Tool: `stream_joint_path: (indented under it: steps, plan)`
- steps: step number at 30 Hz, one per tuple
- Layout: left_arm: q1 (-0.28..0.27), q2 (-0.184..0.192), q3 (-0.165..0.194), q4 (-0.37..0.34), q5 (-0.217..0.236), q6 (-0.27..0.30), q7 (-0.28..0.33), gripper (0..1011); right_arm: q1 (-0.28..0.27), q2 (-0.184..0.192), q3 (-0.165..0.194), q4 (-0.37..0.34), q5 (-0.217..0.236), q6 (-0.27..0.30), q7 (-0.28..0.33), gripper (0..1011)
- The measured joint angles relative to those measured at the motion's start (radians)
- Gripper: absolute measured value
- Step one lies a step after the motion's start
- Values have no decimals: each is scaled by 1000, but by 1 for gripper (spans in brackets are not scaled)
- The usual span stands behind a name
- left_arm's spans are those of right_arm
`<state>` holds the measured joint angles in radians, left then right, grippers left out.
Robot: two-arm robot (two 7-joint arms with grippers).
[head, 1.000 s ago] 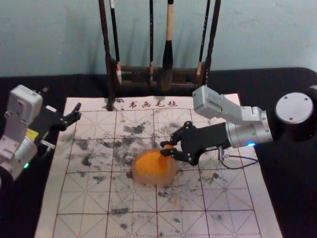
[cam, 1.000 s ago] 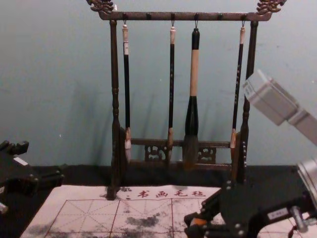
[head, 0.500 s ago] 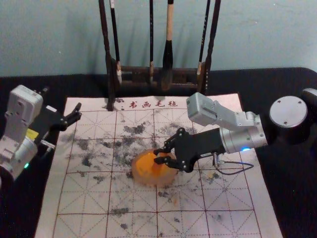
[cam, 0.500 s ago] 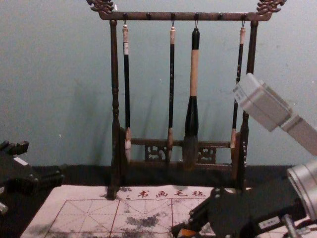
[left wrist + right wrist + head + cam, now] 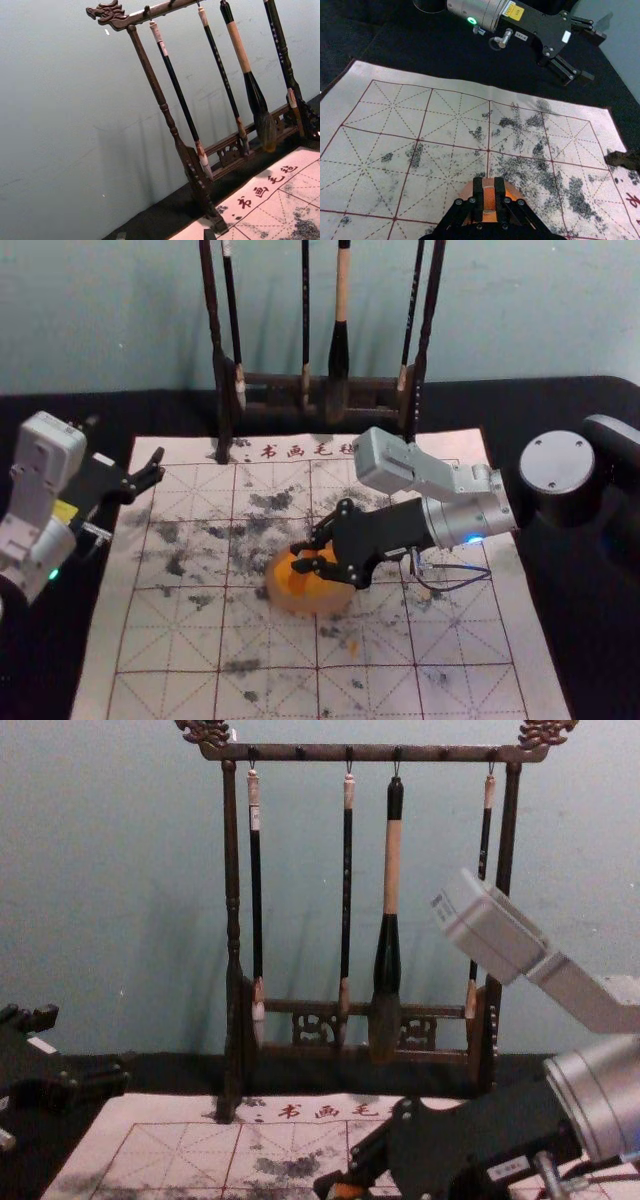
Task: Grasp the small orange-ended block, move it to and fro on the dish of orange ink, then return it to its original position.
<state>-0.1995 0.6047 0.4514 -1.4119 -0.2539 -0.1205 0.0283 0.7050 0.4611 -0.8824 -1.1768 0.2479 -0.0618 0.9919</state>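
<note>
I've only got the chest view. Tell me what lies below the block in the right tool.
Observer: The dish of orange ink; the head view has the block within its rim.
Operator: Describe the grip.
Observer: In the right wrist view, the right tool holds the block by two opposite sides.
Operator: Any stray colour nearby?
Observer: The head view shows a small orange mark on the mat, nearer the robot than the dish.

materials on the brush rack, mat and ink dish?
Rack: likely dark-stained wood, low sheen; turned posts, carved ends.
Mat: probably felt or similar cloth, matte; gently rippled edge, dull blotchy stains.
Dish: smooth, pale rim looks somewhat translucent; maybe plastic or glass, though glazed ceramic isn't ruled out.
</note>
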Motion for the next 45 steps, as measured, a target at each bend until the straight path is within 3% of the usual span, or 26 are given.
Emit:
stream_joint_path:
  steps: [21, 45]
  plan:
    - [0, 0, 0, 0, 0, 0, 0, 1001, 25, -32, 3, 58, -9, -2, -19, 132]
    - [0, 0, 0, 0, 0, 0, 0, 1001, 14, -1, 28, 43, -17, 7, -37, 131]
